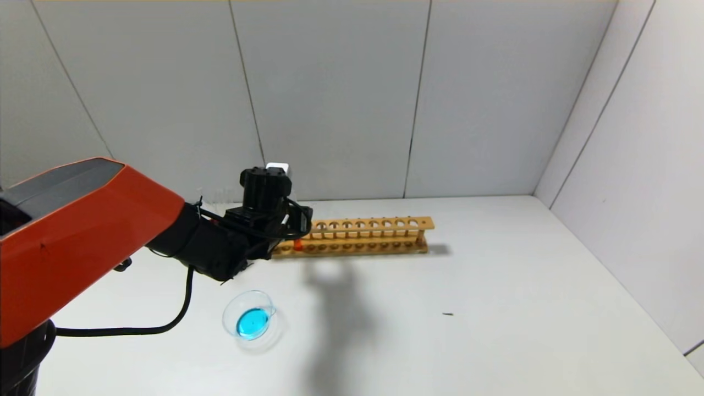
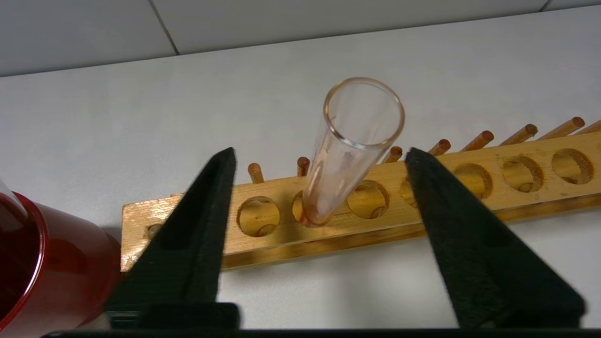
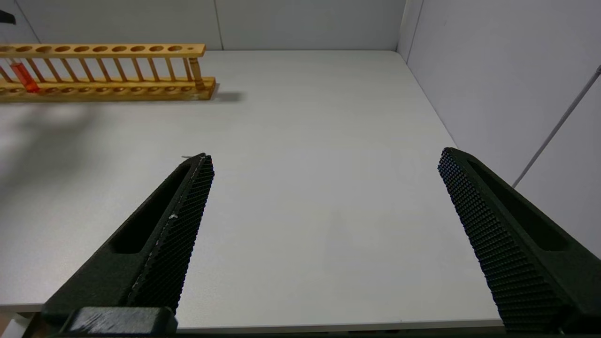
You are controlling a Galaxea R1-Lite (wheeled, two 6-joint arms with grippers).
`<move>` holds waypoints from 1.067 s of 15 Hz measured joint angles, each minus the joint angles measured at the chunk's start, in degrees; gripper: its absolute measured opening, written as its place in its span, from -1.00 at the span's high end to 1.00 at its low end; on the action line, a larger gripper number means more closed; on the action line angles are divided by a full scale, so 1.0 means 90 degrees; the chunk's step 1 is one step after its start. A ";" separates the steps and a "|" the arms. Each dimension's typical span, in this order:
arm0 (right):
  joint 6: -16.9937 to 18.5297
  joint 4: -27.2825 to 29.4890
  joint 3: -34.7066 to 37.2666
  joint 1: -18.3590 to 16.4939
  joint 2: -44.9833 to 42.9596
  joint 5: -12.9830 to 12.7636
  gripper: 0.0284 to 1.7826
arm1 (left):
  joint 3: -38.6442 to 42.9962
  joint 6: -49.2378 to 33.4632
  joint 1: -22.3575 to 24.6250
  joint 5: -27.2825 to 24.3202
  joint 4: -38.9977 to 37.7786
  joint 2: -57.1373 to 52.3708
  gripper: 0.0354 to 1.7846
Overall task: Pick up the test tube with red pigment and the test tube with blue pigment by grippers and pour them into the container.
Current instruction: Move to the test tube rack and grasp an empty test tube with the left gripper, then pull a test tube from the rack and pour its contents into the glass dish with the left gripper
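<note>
Nearest my head camera is the orange left arm [image 1: 71, 231], reaching toward eleven o'clock. Beyond it lies the white table [image 1: 440, 330], with the wooden rack [image 1: 363, 236] at twelve o'clock. The container [image 1: 250, 320], holding blue liquid, sits at about seven o'clock from the rack, well apart. I see the left gripper [image 2: 319, 159] at the rack's left end, its jaws spread either side of the test tube with red pigment [image 2: 350, 150], not touching; the tube stands tilted in a rack hole. The right gripper [image 3: 324, 159] hangs spread wide above bare table.
</note>
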 joint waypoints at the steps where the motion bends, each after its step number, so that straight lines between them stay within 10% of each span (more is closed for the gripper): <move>1: -0.0003 0.0000 0.0000 0.0003 0.0000 0.0003 -0.96 | -0.0009 0.0001 0.0005 -0.0005 0.0007 0.0009 -0.12; 6: -0.0003 0.0000 0.0000 0.0003 0.0000 0.0003 -0.96 | -0.0163 0.0050 -0.0004 0.0012 0.0056 -0.0012 0.69; 16: -0.0003 -0.0003 0.0000 0.0003 0.0000 0.0003 -0.96 | -0.0635 0.0482 -0.0007 0.0014 0.0650 -0.0563 0.69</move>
